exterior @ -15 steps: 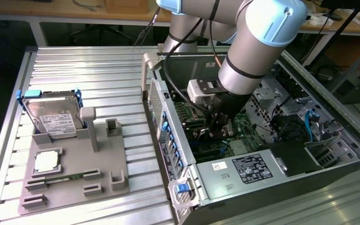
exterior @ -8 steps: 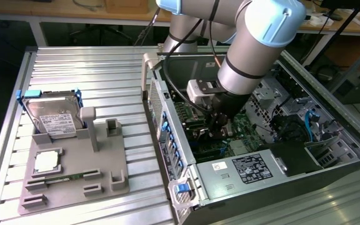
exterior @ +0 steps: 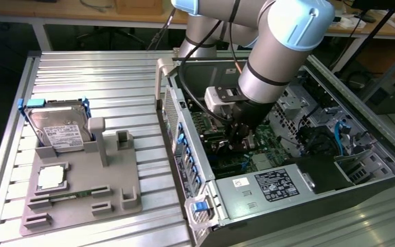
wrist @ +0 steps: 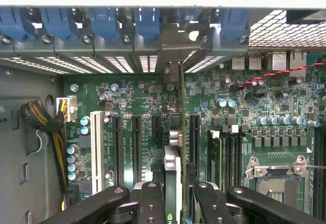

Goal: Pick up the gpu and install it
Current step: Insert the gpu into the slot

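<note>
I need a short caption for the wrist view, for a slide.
End effector holds the gpu edge-on above the green motherboard, near its black expansion slots.

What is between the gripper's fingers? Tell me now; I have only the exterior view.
Observer: In the wrist view, the gripper holds the gpu edge-on.
Operator: Report where its bracket sits.
Observer: The silver bracket is at the case's rear slot row, among the blue latches.
Operator: Describe the board under it.
Observer: The card stands between black expansion slots, parallel to them.
</note>
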You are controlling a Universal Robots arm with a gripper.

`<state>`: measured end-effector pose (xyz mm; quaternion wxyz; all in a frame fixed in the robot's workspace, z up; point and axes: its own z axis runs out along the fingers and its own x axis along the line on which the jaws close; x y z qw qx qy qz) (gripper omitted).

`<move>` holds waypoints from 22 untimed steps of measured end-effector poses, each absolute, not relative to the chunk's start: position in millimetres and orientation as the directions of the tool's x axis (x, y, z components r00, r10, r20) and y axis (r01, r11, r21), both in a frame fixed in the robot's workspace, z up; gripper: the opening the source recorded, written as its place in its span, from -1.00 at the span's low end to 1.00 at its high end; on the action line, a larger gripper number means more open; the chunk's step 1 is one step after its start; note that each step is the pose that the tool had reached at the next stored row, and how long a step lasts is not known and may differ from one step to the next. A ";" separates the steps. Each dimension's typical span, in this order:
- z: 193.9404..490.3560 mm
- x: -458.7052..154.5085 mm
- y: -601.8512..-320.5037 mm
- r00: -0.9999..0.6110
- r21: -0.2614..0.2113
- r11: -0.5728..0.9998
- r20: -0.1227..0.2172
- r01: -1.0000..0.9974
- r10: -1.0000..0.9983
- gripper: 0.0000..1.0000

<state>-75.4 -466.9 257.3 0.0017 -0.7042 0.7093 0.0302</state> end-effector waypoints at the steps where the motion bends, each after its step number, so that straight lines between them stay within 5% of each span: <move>1: 256.4 -75.3 -466.7 -0.008 0.040 0.006 -0.046 -0.999 -0.999 -0.47; 19: 241.1 -74.5 -466.9 -0.010 0.040 0.009 -0.045 -0.999 -0.999 -0.47; 22: 240.3 -74.5 -466.7 -0.011 0.040 0.009 -0.046 -0.999 -0.999 -0.35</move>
